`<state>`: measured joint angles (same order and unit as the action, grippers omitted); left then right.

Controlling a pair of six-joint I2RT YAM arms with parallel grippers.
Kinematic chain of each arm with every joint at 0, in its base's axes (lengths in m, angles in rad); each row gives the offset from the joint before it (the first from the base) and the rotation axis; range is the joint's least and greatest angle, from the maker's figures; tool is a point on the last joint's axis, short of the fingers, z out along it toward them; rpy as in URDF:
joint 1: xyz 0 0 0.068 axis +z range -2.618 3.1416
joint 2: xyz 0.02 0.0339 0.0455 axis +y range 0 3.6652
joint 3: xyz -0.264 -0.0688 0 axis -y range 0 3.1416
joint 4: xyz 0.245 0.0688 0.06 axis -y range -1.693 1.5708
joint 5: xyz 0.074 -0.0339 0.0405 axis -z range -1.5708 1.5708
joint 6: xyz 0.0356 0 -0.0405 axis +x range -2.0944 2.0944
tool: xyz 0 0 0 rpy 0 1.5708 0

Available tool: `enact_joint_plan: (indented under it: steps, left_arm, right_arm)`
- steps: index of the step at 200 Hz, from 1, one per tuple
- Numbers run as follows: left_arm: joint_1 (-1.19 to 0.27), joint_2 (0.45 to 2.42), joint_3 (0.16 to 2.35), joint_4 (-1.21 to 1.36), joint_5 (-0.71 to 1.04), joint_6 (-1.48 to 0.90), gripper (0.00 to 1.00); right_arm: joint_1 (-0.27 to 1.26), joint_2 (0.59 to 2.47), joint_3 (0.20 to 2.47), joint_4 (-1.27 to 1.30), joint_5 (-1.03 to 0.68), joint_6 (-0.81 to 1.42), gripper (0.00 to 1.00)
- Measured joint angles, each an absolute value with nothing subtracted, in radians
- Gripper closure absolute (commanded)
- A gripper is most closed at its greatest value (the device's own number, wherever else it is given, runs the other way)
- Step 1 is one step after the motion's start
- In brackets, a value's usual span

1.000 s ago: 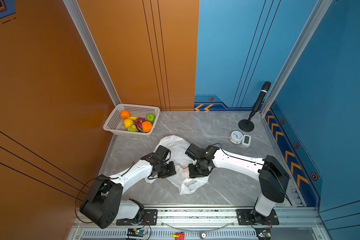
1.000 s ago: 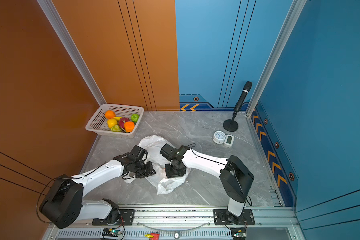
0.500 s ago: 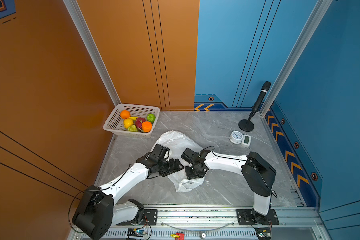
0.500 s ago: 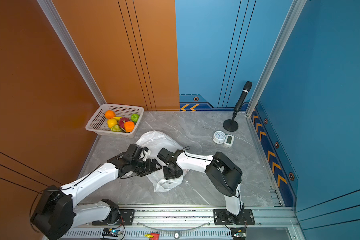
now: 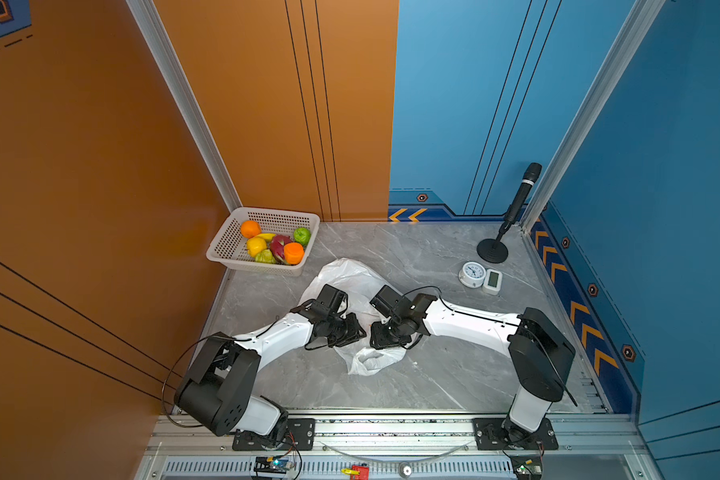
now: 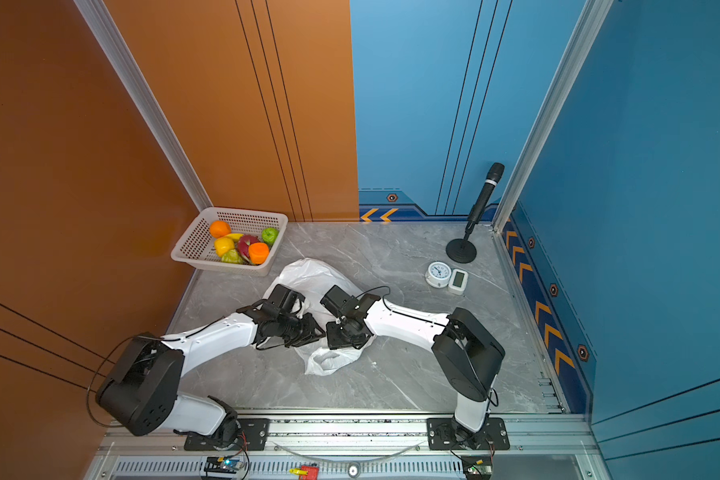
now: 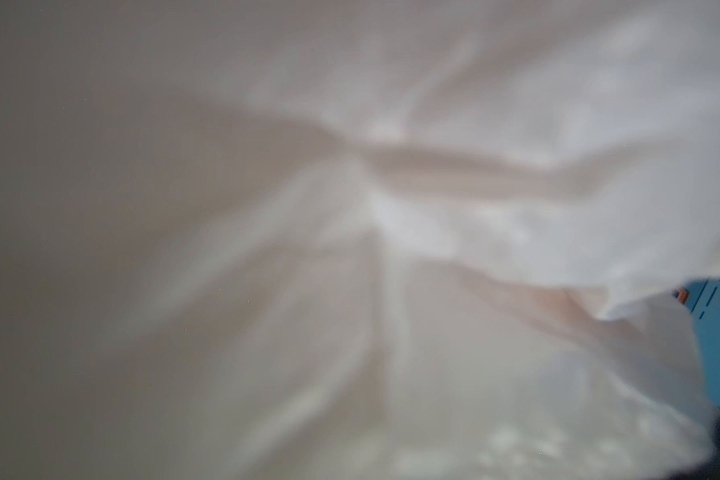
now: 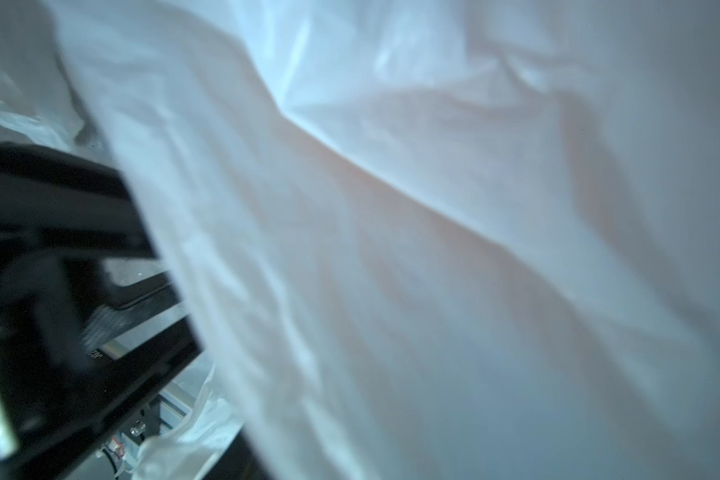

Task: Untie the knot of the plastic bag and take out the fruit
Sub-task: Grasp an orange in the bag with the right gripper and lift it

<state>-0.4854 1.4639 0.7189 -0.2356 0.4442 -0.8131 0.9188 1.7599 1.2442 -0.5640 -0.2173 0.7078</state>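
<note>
The grey marble desk (image 5: 433,374) carries everything. The left arm (image 5: 275,336) and the right arm (image 5: 470,322) stretch low across it from the near rail and meet over the middle.

The plastic bag (image 5: 346,274) lies limp and crumpled on the desk between the arms. One lobe spreads toward the basket and a smaller crinkled end (image 6: 329,359) points toward the near rail. In both wrist views its white film fills almost the whole picture, blurred (image 7: 391,249) (image 8: 433,249). In the left wrist view the folds run together to one bunched spot, too blurred to say whether that is the knot.

The white mesh basket (image 5: 225,245) sits in the far left corner of the desk, just beyond the bag. A black microphone (image 5: 520,195) leans on its round stand in the far right corner.

The left tool (image 5: 350,330) and the right tool (image 5: 385,336) face each other, close together, both down on the middle of the bag. Their fingertips are hidden in both top views, so I cannot tell whether either is gripping the plastic; the left is open a little, the right about halfway.

Other fruit (image 5: 281,245) is in the basket: two orange pieces, a yellow one, a round green one, a yellow-green one and a pink-red one, with a banana (image 5: 265,237) among them.

A round white clock (image 5: 472,274) and a small white gadget (image 5: 492,281) stand side by side near the microphone's base.
</note>
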Motion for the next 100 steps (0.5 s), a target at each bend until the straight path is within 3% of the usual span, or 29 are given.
enact_joint_plan:
  steps: [18, 48, 76, 100]
  left_arm:
    - [-0.485, 1.473, 0.719, -0.246, 0.434, -0.803, 0.90]
    - [-0.485, 1.494, 0.723, -0.279, 0.423, -0.782, 0.91]
    - [-0.485, 1.496, 0.731, -0.293, 0.422, -0.774, 0.92]
    - [-0.485, 1.496, 0.738, -0.297, 0.419, -0.771, 0.92]
  right_arm:
    - [0.897, 1.734, 1.244, -0.556, -0.216, 0.722, 0.48]
    - [0.847, 1.722, 1.247, -0.544, -0.200, 0.760, 0.43]
    - [0.815, 1.744, 1.281, -0.546, -0.179, 0.793, 0.33]
    - [0.821, 1.771, 1.316, -0.537, -0.178, 0.810, 0.18]
